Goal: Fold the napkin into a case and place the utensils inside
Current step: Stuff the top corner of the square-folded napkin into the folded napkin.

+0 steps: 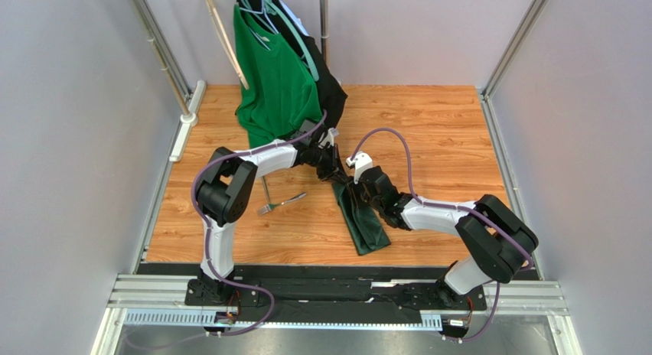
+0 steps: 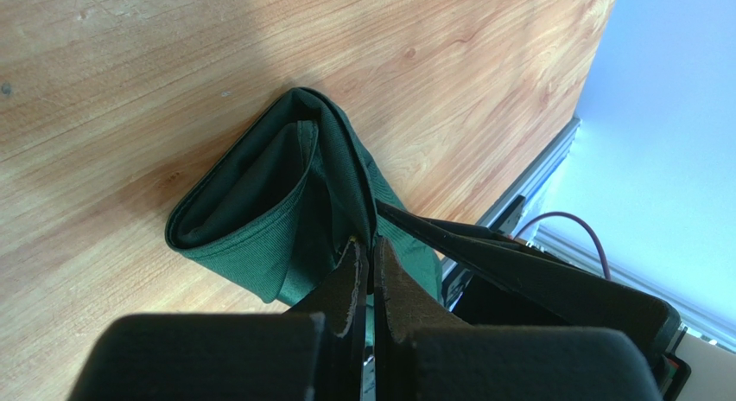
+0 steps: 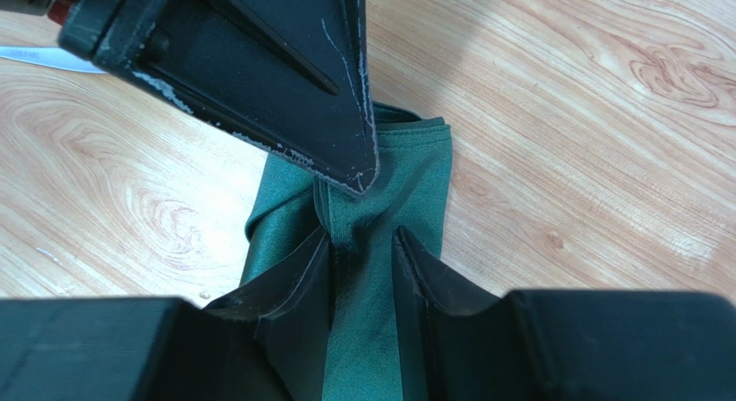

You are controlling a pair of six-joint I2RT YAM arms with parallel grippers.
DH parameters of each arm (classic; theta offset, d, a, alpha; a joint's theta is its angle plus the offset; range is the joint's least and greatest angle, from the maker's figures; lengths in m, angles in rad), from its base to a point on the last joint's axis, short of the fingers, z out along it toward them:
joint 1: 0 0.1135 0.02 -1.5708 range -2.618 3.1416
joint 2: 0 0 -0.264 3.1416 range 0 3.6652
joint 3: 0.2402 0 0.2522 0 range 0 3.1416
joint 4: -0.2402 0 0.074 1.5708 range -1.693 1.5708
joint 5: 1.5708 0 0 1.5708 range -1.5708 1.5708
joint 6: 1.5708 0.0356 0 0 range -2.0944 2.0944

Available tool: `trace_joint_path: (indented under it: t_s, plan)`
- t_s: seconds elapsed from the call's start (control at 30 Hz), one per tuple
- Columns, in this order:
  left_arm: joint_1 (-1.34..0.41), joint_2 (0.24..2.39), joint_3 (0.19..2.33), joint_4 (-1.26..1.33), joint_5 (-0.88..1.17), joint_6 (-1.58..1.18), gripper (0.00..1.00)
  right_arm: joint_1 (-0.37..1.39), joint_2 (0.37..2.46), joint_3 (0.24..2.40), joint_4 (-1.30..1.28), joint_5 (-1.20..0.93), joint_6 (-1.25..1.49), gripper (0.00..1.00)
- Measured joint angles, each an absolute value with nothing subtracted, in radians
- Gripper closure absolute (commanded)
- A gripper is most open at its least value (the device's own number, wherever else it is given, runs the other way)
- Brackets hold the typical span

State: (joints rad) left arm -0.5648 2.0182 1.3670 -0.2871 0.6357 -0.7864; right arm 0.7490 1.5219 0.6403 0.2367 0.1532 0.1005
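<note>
The napkin (image 1: 363, 223) lies as a narrow dark green case in the middle of the wooden table. My left gripper (image 2: 373, 244) is shut on the cloth's upper layer at the far end, holding the pouch mouth (image 2: 250, 206) open. My right gripper (image 3: 363, 241) stands open just behind, its fingers either side of a raised ridge of the napkin (image 3: 406, 172). The left finger (image 3: 285, 81) hangs right in front of it. To the left of the case lie the utensils, a silver fork (image 1: 280, 203) among them. A shiny blade (image 3: 43, 59) shows at the right wrist view's top left.
At the back of the table (image 1: 436, 125) hang a bright green T-shirt (image 1: 274, 76) and a black garment (image 1: 330, 89) on a rack. Metal frame posts (image 1: 157, 49) and grey walls close in both sides. The arms' mounting rail (image 1: 337, 292) runs along the near edge.
</note>
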Motion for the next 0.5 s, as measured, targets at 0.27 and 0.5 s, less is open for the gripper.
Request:
trace_joint_path:
  t_s: [0.27,0.5]
  plan:
    - [-0.554,2.018,1.365,-0.282,0.648,-0.787,1.00,0.748,1.501,0.633,0.237,0.148,0.112,0.77]
    - [-0.554,2.020,1.347,-0.260,0.653,-0.790,1.00,0.748,1.514,0.635,0.238,0.148,0.115,0.64]
